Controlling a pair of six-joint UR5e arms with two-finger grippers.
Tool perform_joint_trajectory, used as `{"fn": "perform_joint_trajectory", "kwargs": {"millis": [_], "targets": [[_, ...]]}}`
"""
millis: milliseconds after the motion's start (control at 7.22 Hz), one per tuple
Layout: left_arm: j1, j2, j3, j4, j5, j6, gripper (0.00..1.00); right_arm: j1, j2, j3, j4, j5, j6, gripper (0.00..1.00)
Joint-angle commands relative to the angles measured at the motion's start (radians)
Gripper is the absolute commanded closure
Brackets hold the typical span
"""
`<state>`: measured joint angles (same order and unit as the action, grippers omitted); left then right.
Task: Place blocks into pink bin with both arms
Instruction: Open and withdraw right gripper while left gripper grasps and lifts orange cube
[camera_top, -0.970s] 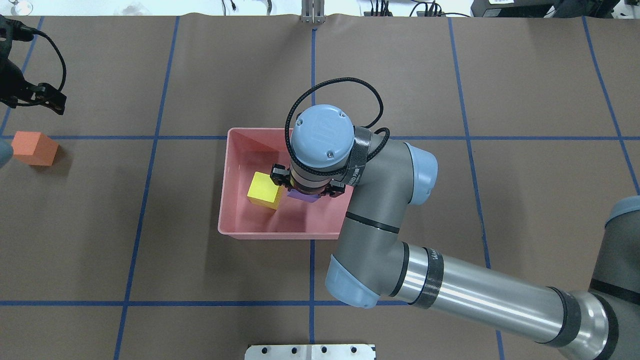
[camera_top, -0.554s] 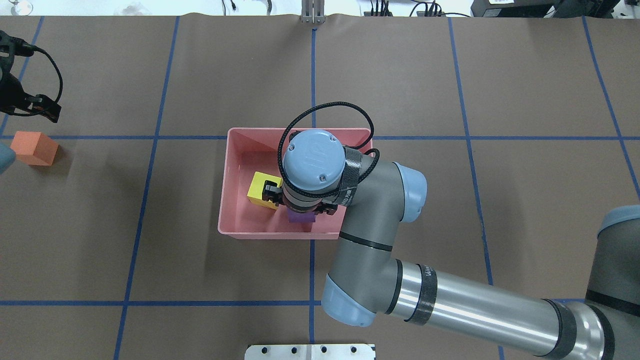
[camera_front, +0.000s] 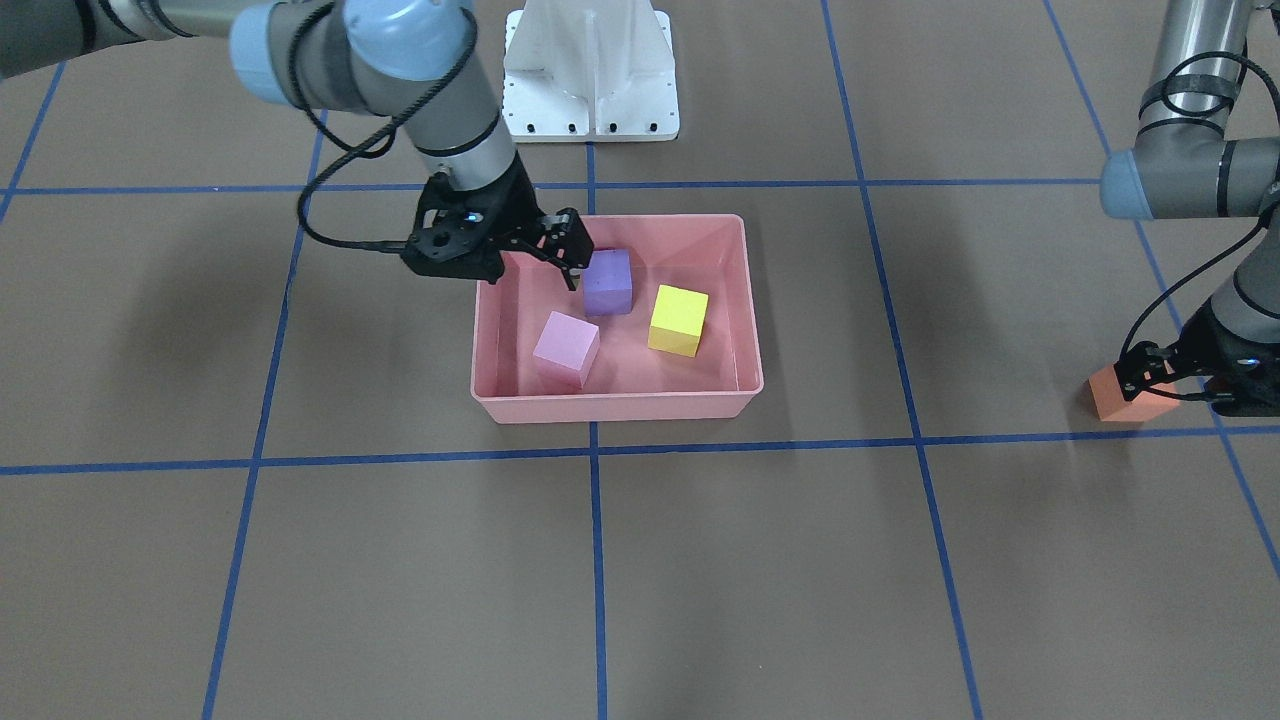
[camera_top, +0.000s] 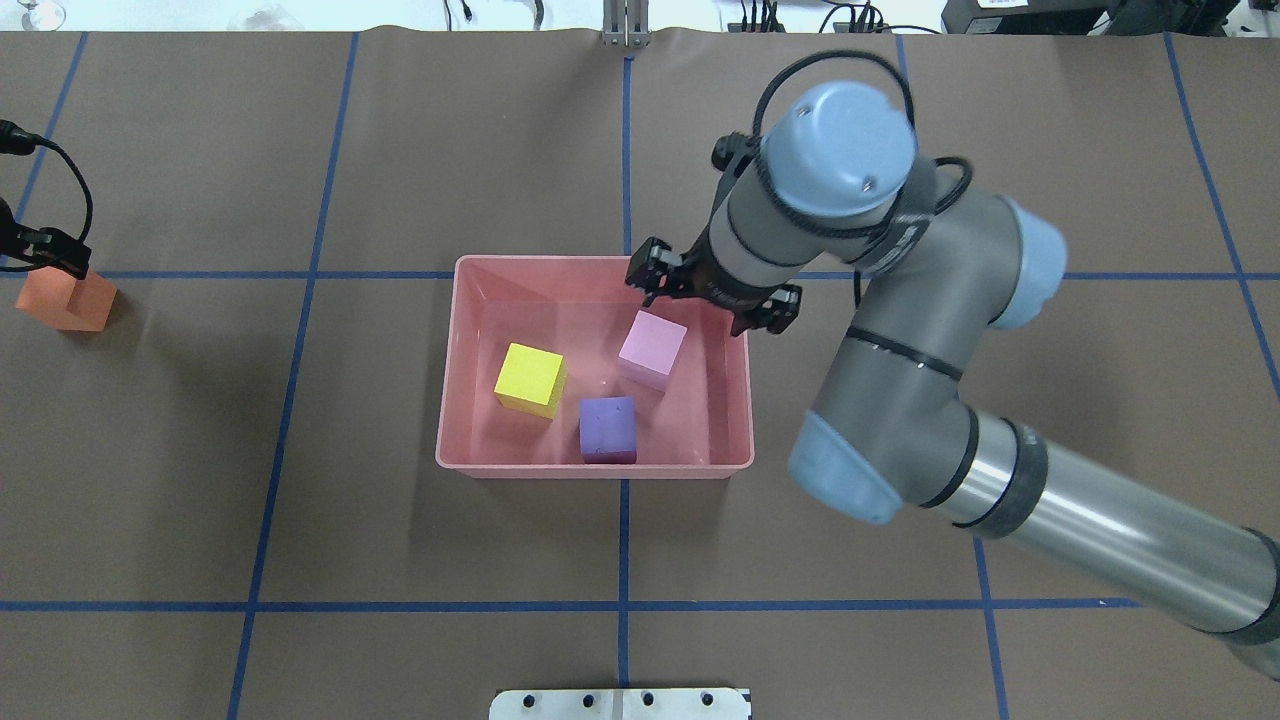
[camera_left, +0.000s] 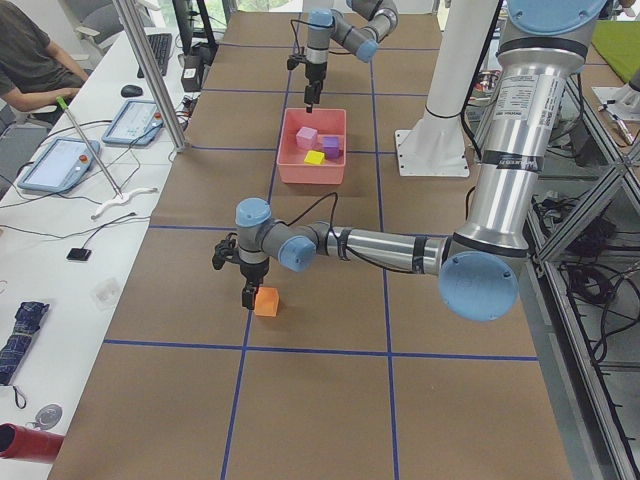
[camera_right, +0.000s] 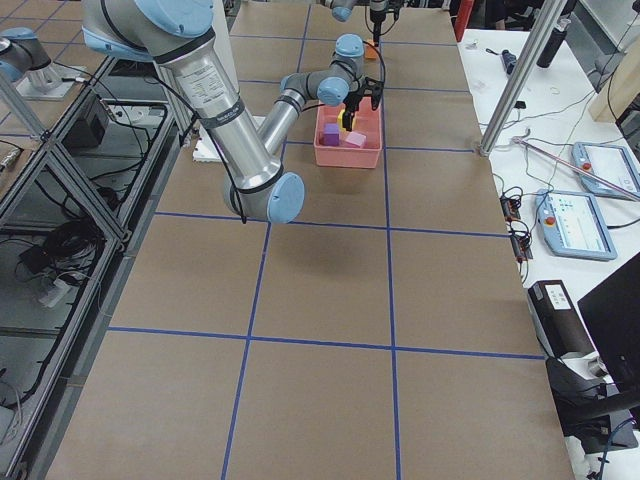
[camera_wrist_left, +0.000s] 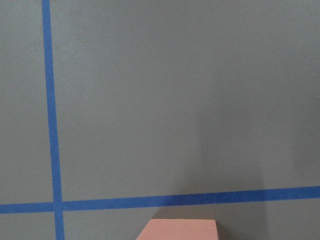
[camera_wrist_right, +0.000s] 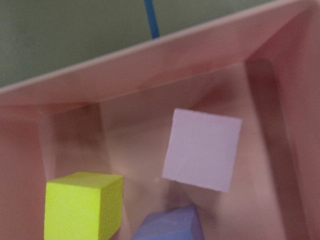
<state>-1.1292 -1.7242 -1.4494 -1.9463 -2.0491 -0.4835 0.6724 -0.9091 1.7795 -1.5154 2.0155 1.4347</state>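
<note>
The pink bin sits mid-table and holds the yellow block, the purple block and the light pink block. All three also show in the front view: yellow, purple, light pink. My right gripper is open and empty, tilted over the bin's far right corner, above the light pink block. The orange block lies on the table at the far left. My left gripper is open, low at the orange block. I cannot tell if it touches.
The white pedestal base stands at the robot's side of the table. Blue tape lines cross the brown table cover. A side table with tablets and a seated person are beyond the far edge.
My right gripper let go of the purple block in the bin and pulled up and away to the bin's far right corner. My left gripper came down to the orange block.
</note>
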Motion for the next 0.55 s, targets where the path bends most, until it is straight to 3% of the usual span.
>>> {"fn": "perform_joint_trajectory", "kwargs": {"millis": [0, 139, 416], "targets": [[0.003, 0.008, 0.01, -0.011, -0.023, -0.041, 0.01, 0.171, -0.039, 0.017, -0.002, 0.127, -0.1, 0.0], [0.003, 0.008, 0.02, -0.022, -0.089, -0.041, 0.01, 0.185, -0.057, 0.02, 0.0, 0.135, -0.114, 0.0], [0.003, 0.006, 0.088, -0.129, -0.106, -0.062, 0.01, 0.208, -0.057, 0.04, -0.002, 0.137, -0.114, 0.0]]}}
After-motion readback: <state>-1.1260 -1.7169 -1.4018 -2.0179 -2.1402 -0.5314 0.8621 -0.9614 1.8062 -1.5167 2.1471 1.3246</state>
